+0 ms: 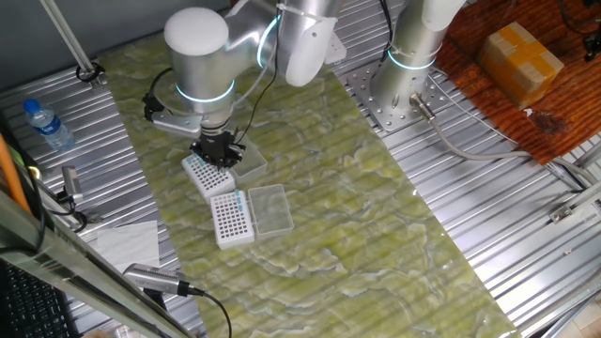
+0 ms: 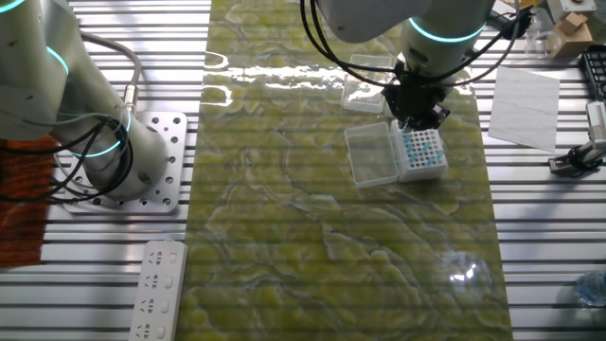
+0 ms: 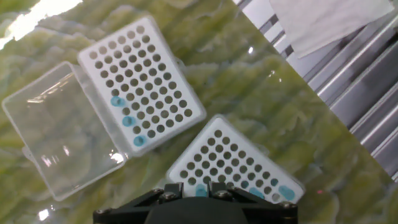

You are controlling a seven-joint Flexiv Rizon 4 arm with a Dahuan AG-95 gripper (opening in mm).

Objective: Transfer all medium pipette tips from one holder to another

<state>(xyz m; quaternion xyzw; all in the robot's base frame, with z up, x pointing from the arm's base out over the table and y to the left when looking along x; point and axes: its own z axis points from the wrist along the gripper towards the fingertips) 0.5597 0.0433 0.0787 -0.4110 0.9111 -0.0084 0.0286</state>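
Observation:
Two white tip racks lie on the green mat. In the hand view the far rack [image 3: 142,81] has its clear lid [image 3: 62,130] open to the left and holds three light-blue pipette tips [image 3: 127,121] along its near-left edge; its other holes are dark. The near rack [image 3: 233,165] holds several blue tips [image 3: 286,192] along its lower edge. My gripper [image 3: 196,188] is low over this near rack, jaws a little apart, with one blue tip between the fingers [image 3: 173,188]. It also shows in one fixed view [image 1: 218,150] and in the other fixed view [image 2: 417,112].
A white paper sheet [image 3: 323,22] lies on the ribbed metal beside the mat. A water bottle [image 1: 47,125] stands at the far left. A second arm's base [image 1: 404,84] stands at the back, beside a cardboard box [image 1: 521,58]. A power strip [image 2: 156,289] lies off the mat.

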